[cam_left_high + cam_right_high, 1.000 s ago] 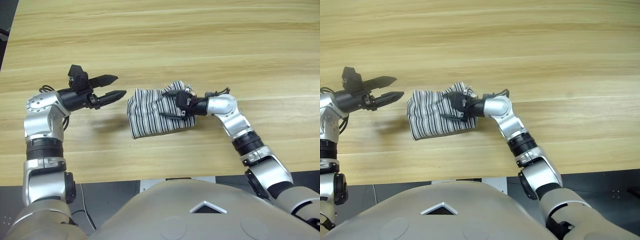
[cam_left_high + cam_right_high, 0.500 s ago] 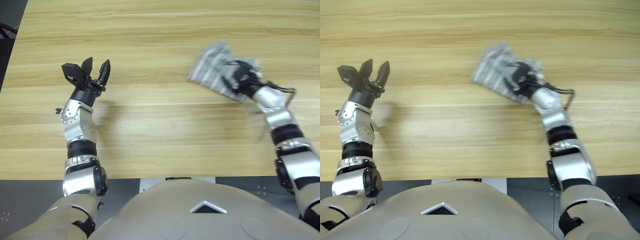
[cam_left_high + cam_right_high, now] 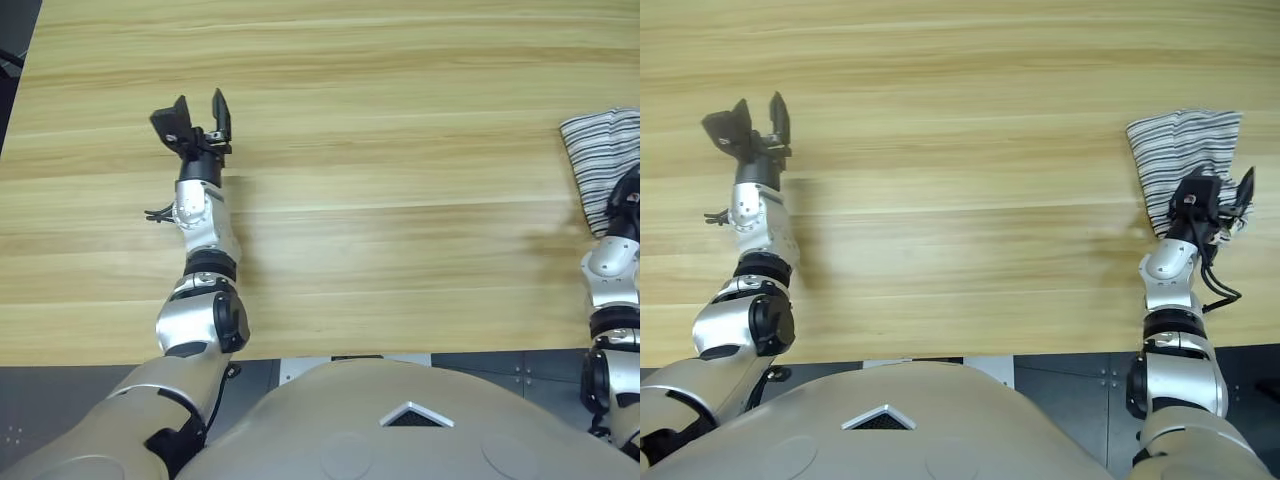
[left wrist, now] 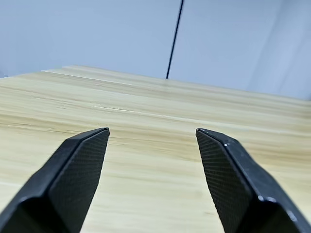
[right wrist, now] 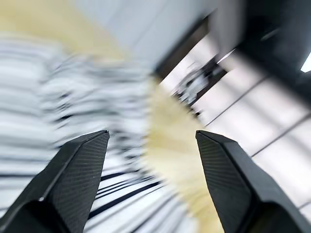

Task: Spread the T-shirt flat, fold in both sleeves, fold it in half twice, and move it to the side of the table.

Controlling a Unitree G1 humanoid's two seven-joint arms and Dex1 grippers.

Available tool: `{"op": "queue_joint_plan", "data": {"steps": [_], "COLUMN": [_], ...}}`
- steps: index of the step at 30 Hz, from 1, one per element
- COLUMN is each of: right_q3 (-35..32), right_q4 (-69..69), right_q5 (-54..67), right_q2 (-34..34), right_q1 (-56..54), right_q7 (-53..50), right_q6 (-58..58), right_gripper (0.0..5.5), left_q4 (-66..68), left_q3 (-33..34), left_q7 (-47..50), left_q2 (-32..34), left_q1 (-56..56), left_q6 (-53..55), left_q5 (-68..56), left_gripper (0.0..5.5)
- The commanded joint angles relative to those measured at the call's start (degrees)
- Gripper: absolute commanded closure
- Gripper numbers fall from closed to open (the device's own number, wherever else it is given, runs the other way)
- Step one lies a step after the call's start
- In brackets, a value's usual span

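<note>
T-shirt [image 3: 1180, 150] folded, far right; right gripper [image 5: 151, 132] apart over it; left gripper [image 4: 151, 130] apart.

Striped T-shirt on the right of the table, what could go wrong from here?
The right gripper is open with its fingers close over the black-and-white striped folded T-shirt; whether they touch it is unclear, but drawing back could snag the cloth and undo the fold. The bundle also looks uneven, wider at its far end, so it may loosen by itself.
</note>
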Motion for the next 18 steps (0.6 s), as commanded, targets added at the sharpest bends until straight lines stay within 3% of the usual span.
{"op": "queue_joint_plan", "data": {"steps": [1,4,5,8,11,15,18], "right_q3": [-0.7,-0.9,0.5,5.0,3.8,2.3,3.5], "right_q4": [-12.9,-22.5,-23.3,-18.1,-16.6,-13.2,-17.1], "right_q5": [-10.1,-15.3,-13.4,10.0,28.2,27.4,30.0], "right_q2": [-0.8,1.3,3.5,16.2,25.3,27.3,26.6], "right_q1": [2.1,4.3,3.7,0.2,-0.1,-4.5,-5.3], "right_q7": [-10.8,-15.2,-12.3,15.7,38.8,37.2,48.2], "right_q6": [-1.2,-1.7,-2.9,-0.8,17.8,27.6,27.7], "right_gripper": [2.2,2.2,2.2,2.2,2.2,2.2,2.2], "left_q4": [2.7,3.7,4.1,5.5,6.5,7.5,8.4], "left_q3": [-0.6,-1.8,-2.0,-2.7,-3.9,-3.9,-2.4], "left_q7": [3.8,8.3,9.7,12.9,14.5,15.0,14.3], "left_q2": [-0.1,0.1,-0.1,-1.2,-2.0,-1.9,-1.7], "left_q1": [-0.1,1.4,1.9,2.8,1.7,1.4,1.1], "left_q6": [-3.9,-7.9,-9.1,-11.6,-11.5,-10.8,-9.8], "left_q5": [2.6,6.0,6.9,8.8,10.1,10.0,8.2], "left_gripper": [2.17,2.17,2.17,2.17,2.17,2.17,2.17]}}
